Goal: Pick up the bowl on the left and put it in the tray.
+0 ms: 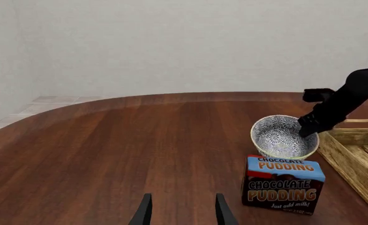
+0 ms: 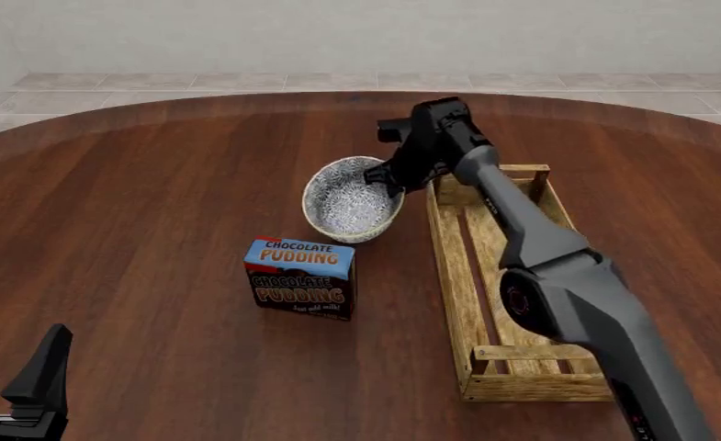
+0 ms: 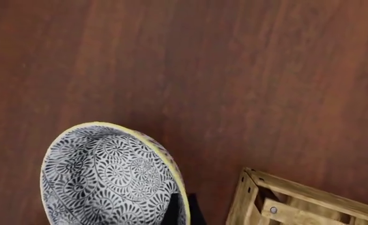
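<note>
The right arm has angular black links, a black wrist and flat black fingers.

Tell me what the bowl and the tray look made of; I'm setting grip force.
The bowl looks like glazed ceramic: smooth, with a fine blue-and-white pattern and a pale rim. The tray looks like unfinished light wood: visible grain, plank sides, slatted bottom.

The bowl sits mid-table, just left of the tray's far end; the pudding box stands just before it, toward the near edge.
</note>
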Motion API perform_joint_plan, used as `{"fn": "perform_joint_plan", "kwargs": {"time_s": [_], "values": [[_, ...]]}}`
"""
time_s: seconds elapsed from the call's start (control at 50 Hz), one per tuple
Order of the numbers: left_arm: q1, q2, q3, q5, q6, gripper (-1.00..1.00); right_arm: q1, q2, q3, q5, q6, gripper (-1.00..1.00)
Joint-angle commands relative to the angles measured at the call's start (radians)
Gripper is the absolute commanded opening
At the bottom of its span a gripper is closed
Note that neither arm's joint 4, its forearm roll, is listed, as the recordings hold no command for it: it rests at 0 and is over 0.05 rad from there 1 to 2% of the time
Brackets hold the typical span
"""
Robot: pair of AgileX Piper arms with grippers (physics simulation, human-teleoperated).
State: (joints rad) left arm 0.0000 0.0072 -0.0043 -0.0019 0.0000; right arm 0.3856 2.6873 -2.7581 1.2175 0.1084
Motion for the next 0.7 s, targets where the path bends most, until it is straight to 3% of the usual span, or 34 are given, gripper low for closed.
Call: {"fn": "perform_joint_plan", "kwargs": {"time_s": [0.02, 0.12, 0.7], "values": [[0.0, 0.0, 0.0, 0.0, 0.0, 1.0, -0.002, -0.039, 0.017, 0.002, -0.015, -1.0], [0.0, 0.0, 0.0, 0.0, 0.0, 1.0, -0.012, -0.058, 0.02, 0.002, -0.048, -1.0], [0.0, 0.0, 0.0, 0.0, 0.0, 1.0, -0.009, -0.13, 0.046, 0.002, -0.118, -1.0]]}}
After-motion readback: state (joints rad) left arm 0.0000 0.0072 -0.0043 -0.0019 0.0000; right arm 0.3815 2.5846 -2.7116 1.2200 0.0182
